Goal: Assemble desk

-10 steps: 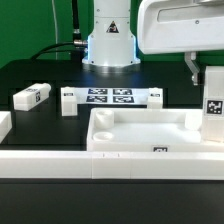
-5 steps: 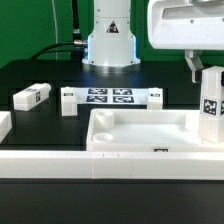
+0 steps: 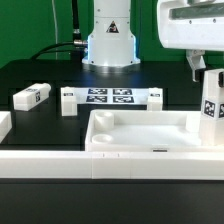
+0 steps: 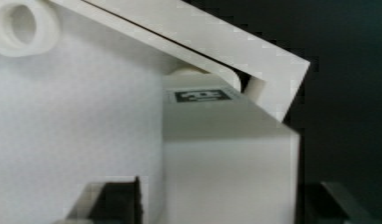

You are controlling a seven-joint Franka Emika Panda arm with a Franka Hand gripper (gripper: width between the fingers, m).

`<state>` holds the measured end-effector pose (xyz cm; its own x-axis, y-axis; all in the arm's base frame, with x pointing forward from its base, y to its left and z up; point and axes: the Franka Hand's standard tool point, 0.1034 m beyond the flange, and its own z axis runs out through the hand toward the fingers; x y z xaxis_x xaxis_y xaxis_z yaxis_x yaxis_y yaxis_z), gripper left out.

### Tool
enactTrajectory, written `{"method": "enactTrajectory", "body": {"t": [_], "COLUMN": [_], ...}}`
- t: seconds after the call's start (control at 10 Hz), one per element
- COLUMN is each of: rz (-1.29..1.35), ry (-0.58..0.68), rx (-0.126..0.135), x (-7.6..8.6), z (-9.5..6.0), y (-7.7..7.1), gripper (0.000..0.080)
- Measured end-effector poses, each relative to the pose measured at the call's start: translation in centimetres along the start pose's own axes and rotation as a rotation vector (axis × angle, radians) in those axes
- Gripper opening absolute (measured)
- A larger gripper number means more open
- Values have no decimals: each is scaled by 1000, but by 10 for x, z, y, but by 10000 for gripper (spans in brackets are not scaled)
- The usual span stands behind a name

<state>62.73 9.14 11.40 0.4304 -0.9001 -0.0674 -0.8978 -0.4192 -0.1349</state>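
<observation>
The white desk top [image 3: 140, 141], a rimmed tray, lies in the middle of the black table. At its end on the exterior view's right, a white tagged leg [image 3: 213, 108] stands upright. My gripper [image 3: 208, 72] hangs over that leg, with one dark finger [image 3: 193, 66] showing beside it. In the wrist view the leg [image 4: 229, 150] runs between my fingers [image 4: 113, 203]. A pale gap shows on the left side of the leg, so my gripper [image 4: 227, 205] is open and not pressing on it. The desk top [image 4: 81, 120] fills the area beside the leg.
Three loose white legs lie behind the tray: one [image 3: 32, 96], a second [image 3: 68, 101] and a third [image 3: 155, 96]. The marker board [image 3: 110, 97] lies between them. A long low white rail [image 3: 100, 165] runs along the front. The robot base [image 3: 110, 40] stands at the back.
My hand has stayed over the same spot. The fingers have spread away from the upright leg, which stays standing at the tray's end.
</observation>
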Motion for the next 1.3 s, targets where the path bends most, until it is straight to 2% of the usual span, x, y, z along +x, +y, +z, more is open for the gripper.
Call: {"method": "enactTrajectory", "body": {"t": [0.1, 0.2, 0.3, 0.8, 1.0, 1.3], "rz": [-58, -144, -280, -576, -839, -1114], "ry": [-12, -12, -21, -26, -2, -13], "rx": [-17, -24, -31, -28, -75, -85], "x": [-2, -4, -6, -6, -12, -14], "z": [1, 2, 3, 3, 4, 6], "y": [0, -2, -2, -1, -1, -1], "gripper": [585, 585, 642, 649, 649, 649]}}
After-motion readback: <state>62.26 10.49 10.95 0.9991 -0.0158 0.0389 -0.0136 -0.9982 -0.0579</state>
